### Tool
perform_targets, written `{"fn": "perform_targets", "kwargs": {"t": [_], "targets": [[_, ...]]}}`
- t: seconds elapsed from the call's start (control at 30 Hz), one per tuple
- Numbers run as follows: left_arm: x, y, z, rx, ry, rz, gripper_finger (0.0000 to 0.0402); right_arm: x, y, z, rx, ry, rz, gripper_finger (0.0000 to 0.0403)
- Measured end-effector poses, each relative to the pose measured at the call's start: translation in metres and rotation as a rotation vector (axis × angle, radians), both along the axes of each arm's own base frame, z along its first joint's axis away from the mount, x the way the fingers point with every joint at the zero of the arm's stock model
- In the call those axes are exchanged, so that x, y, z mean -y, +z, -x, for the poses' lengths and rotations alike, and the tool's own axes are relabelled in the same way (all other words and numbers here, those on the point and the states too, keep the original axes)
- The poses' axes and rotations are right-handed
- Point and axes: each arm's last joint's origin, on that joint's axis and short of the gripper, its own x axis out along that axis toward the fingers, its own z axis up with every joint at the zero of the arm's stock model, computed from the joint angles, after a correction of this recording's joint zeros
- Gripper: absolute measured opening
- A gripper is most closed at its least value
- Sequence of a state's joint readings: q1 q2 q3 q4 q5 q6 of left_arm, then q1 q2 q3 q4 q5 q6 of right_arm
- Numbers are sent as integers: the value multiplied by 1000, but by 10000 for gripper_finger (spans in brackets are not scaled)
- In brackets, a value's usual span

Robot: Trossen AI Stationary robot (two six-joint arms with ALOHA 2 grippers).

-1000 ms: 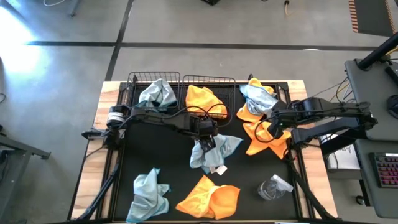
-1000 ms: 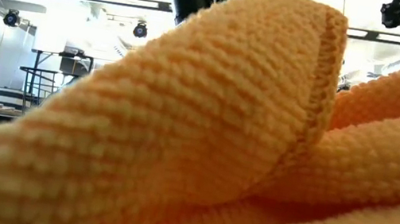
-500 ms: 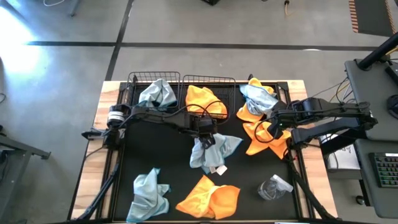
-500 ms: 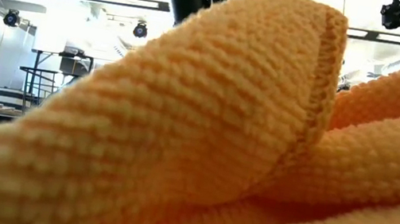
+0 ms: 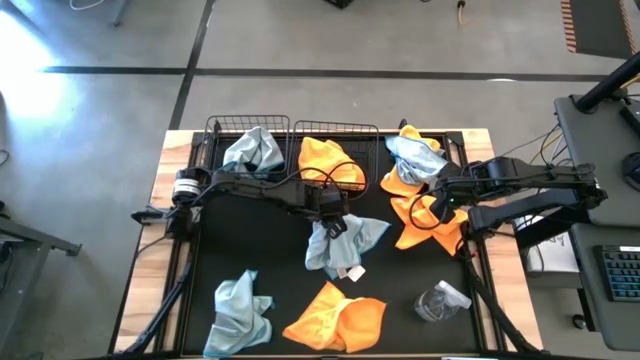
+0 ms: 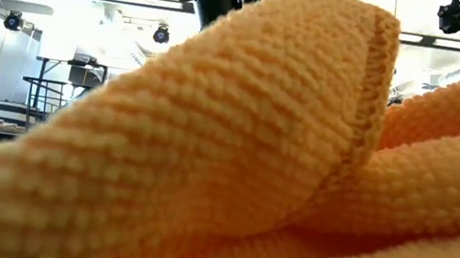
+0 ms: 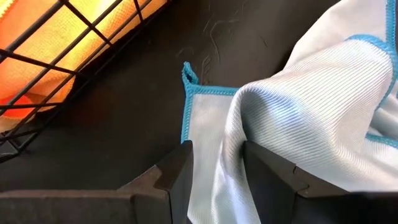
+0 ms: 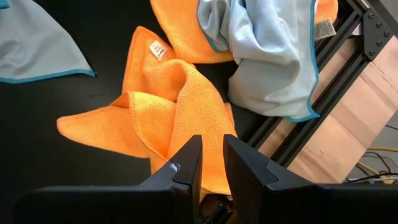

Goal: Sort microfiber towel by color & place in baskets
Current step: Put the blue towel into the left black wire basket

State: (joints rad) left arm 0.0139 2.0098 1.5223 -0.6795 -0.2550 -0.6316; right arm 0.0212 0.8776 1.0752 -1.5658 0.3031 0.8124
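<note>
The left gripper [image 5: 331, 222] stands at the middle of the black mat [image 5: 270, 265], its fingers [image 7: 177, 177] part open around a fold of a pale blue-grey towel [image 5: 345, 243] that trails from it toward the near side. Just beyond it on the far edge sit the two baskets: the left basket [image 5: 213, 130] holds a blue-grey cloth [image 5: 252, 150] and the right basket [image 5: 340, 128] an orange one [image 5: 330, 160]. The right gripper [image 5: 438, 208] is over on the right side, its fingers [image 8: 186, 165] nearly shut and empty well above an orange towel [image 8: 168, 106], with a blue-grey cloth [image 8: 273, 56] heaped just beyond it. Near the front lie another blue-grey cloth [image 5: 240, 312], an orange cloth [image 5: 338, 318] and a clear plastic bottle [image 5: 440, 300].
</note>
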Motion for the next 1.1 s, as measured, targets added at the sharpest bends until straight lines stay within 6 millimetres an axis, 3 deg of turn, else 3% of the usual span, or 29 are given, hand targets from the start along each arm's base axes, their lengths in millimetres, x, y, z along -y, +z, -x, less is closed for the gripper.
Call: {"fn": "perform_targets", "kwargs": {"t": [0.73, 1.1], "targets": [[0, -2, -1, 17, 42, 19, 160, -2, -1, 0, 3, -3, -80, 59], [8, -52, -13, -87, 27, 113, 157, -2, -1, 0, 8, -15, -81, 59]]}}
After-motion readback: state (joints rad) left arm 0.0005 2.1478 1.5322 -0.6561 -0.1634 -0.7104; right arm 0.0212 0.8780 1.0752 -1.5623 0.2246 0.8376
